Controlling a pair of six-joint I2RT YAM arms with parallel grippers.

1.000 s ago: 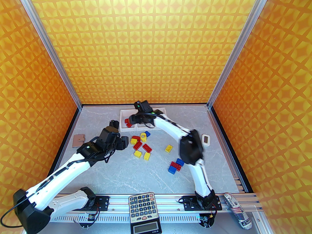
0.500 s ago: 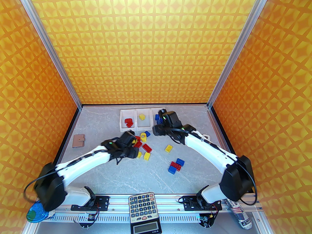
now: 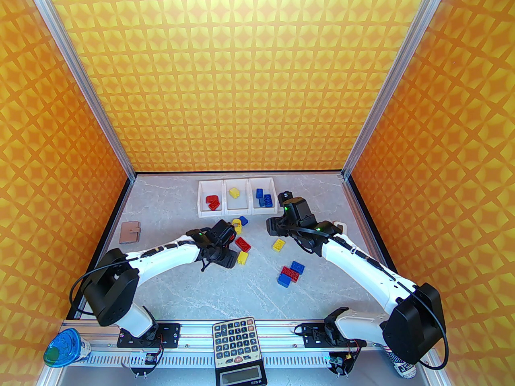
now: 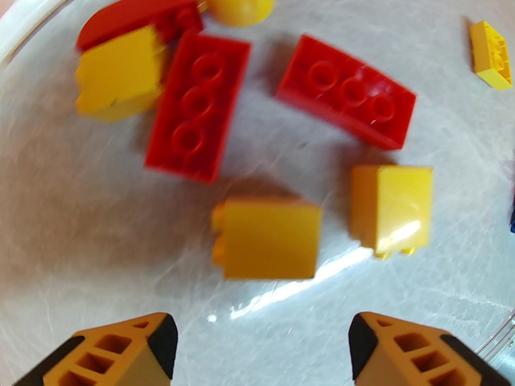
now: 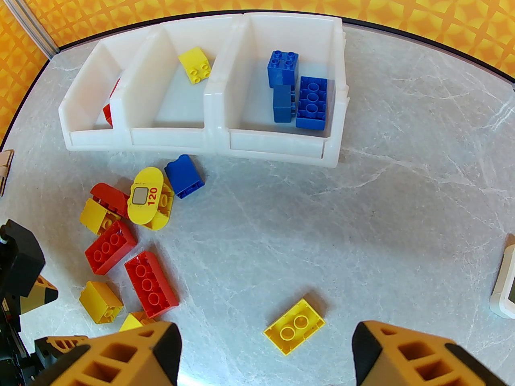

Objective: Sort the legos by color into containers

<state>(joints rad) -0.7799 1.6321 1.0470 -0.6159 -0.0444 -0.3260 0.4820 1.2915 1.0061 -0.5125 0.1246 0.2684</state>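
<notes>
1. A grey marbled table (image 3: 225,292) is seen, with three joined white containers (image 3: 237,212) set at its far edge.
2. Loose legos (image 3: 242,244) are scattered in front of them — a red-and-yellow cluster, a lone yellow brick (image 3: 278,245), a blue-and-red group (image 3: 291,274).
3. A beige wallet (image 3: 130,232) is laid at the left, a white device (image 5: 507,286) at the right.

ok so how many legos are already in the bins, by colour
red legos: 2
yellow legos: 1
blue legos: 3
total in the containers: 6
</notes>
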